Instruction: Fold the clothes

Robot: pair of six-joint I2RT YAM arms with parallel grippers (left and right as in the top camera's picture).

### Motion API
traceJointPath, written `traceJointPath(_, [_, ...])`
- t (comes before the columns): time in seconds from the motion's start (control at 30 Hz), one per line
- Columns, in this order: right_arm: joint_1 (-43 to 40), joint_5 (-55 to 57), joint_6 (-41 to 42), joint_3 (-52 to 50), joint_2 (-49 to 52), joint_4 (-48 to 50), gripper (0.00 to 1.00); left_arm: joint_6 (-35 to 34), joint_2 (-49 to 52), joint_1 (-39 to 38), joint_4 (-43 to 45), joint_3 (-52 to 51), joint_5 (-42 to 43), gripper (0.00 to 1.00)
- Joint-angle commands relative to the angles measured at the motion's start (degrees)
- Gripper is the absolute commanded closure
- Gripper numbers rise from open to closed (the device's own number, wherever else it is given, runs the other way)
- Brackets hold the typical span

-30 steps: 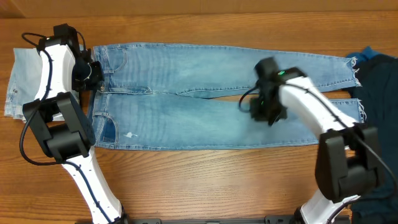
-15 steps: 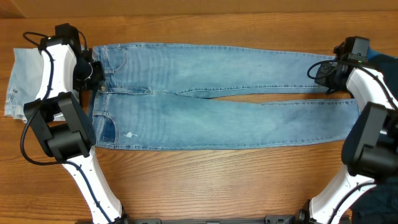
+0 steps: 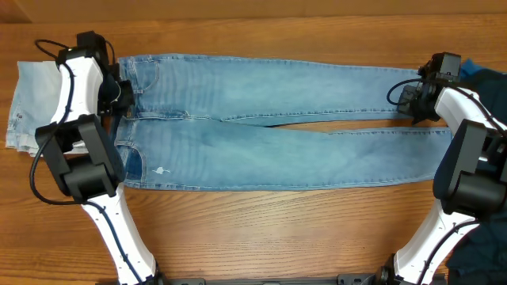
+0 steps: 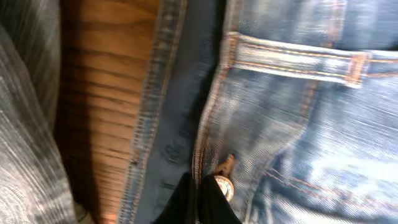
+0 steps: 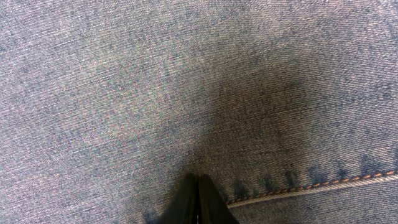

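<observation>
The long faded light-blue jeans [image 3: 238, 119] lie flat across the wooden table, waist to the left and legs to the right. My left gripper [image 3: 119, 99] is at the waistband. In the left wrist view its fingers [image 4: 200, 199] are shut on the fly edge of the jeans [image 4: 298, 124], beside the metal button [image 4: 222, 186]. My right gripper [image 3: 412, 99] is at the hem end of the far leg. In the right wrist view its fingers [image 5: 198, 202] are shut, tips resting on the denim [image 5: 186, 81] by a stitched seam. A paler washed-denim piece [image 3: 32, 103] lies left of the waist.
A dark blue garment [image 3: 483, 87] lies at the right edge of the table, just beyond the leg hems. The pale piece also shows at the left of the left wrist view [image 4: 25, 124]. Bare wood table [image 3: 261, 229] runs along the front.
My right gripper swept from the middle of the legs rightwards to the far leg's hem, then settled there. The gap between the legs has barely changed. The left gripper barely moved at the waistband.
</observation>
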Motion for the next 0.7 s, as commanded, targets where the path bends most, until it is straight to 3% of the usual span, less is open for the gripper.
traceJointPath(0.0, [-0.26,2.34,-1.33,0.66,2.54,-0.35,0.96,-2.43,4.46,0.39,-0.09,0.92,-8.57,0.96])
traceJointPath(0.07, [-0.26,2.34,-1.31,0.66,2.54,-0.35,0.96,-3.13,4.52,0.39,0.04,0.92,-8.90,0.96])
traceJointPath(0.1, [-0.26,2.32,-1.31,0.66,2.54,-0.33,0.96,-3.13,4.52,0.39,-0.04,0.92,-8.72,0.66])
traceJointPath(0.13, [-0.26,2.32,-1.31,0.66,2.54,-0.35,0.96,-3.28,4.52,0.39,-0.33,0.92,-8.66,0.30])
traceJointPath(0.17, [-0.26,2.32,-1.29,0.66,2.54,-0.35,0.96,-3.34,4.39,0.39,-1.01,1.18,-8.68,0.04])
traceJointPath(0.27, [-0.24,2.27,-1.29,0.66,2.54,-0.35,0.96,-6.71,3.43,0.37,-4.63,6.40,-7.87,0.00])
traceJointPath(0.33, [-0.24,2.27,-1.29,0.70,2.54,-0.24,0.95,-6.78,1.90,0.35,-7.21,11.96,-3.76,0.02])
traceJointPath(0.37, [-0.22,2.23,-1.29,0.83,2.49,-0.11,0.87,-6.75,0.76,0.17,-8.61,15.52,-1.36,0.03])
traceJointPath(0.5, [0.04,-4.81,-0.98,7.89,1.60,-7.30,0.38,-7.04,-3.72,-1.42,-13.16,23.02,1.57,0.10])
traceJointPath(0.53, [0.11,-5.95,-0.42,10.60,0.98,-10.86,0.33,-7.23,-4.17,-1.90,-14.84,23.02,2.08,0.25])
traceJointPath(0.57, [0.15,-6.75,1.60,13.27,0.09,-14.93,0.32,-7.15,-4.20,-2.23,-16.17,23.02,3.04,0.54])
traceJointPath(0.6, [0.31,-8.20,3.30,16.50,-1.70,-21.20,0.33,-6.43,-4.09,-3.02,-19.78,22.86,6.97,0.96])
traceJointPath(0.67, [0.37,-10.05,5.44,18.32,-4.79,-28.44,0.37,-4.55,-4.11,-4.37,-22.29,22.86,12.17,0.96])
